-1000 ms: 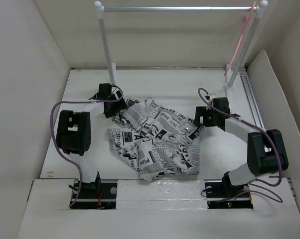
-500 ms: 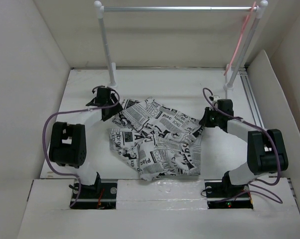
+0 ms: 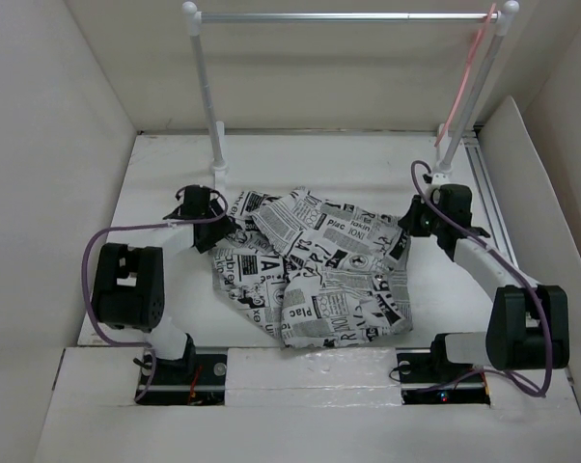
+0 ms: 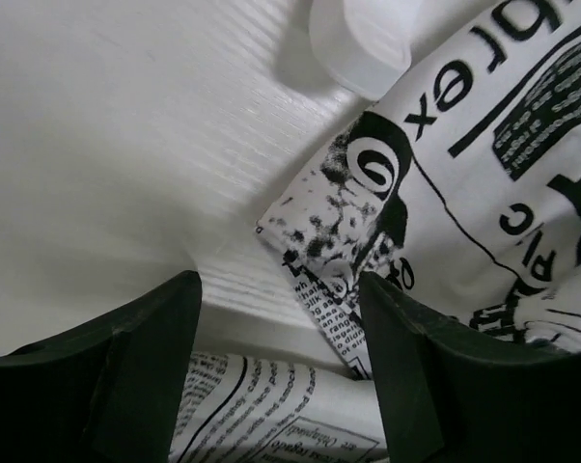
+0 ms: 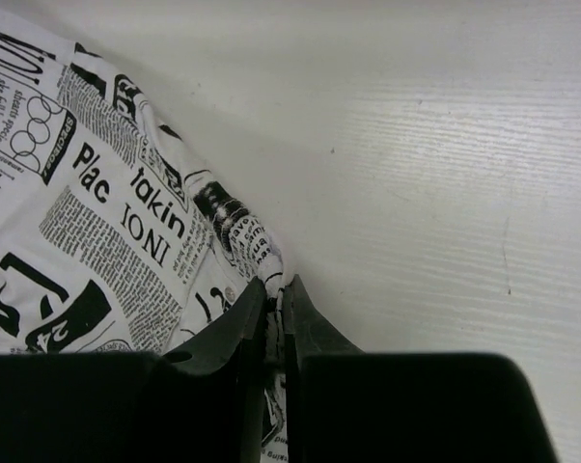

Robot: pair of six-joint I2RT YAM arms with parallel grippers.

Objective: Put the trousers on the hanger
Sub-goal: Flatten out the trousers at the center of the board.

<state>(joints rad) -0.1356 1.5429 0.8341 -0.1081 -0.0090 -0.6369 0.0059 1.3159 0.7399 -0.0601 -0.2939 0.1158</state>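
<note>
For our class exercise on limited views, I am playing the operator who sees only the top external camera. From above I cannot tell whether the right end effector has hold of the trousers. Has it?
Observer: Yes. In the right wrist view the right end effector is shut on a folded edge of the trousers.
Operator: And the left one?
Observer: The left end effector is open, its fingers wide apart and gripping nothing.
Operator: Is any cloth within its span?
Observer: Yes. Printed cloth of the trousers lies between the fingers, with bare table beside it.
</note>
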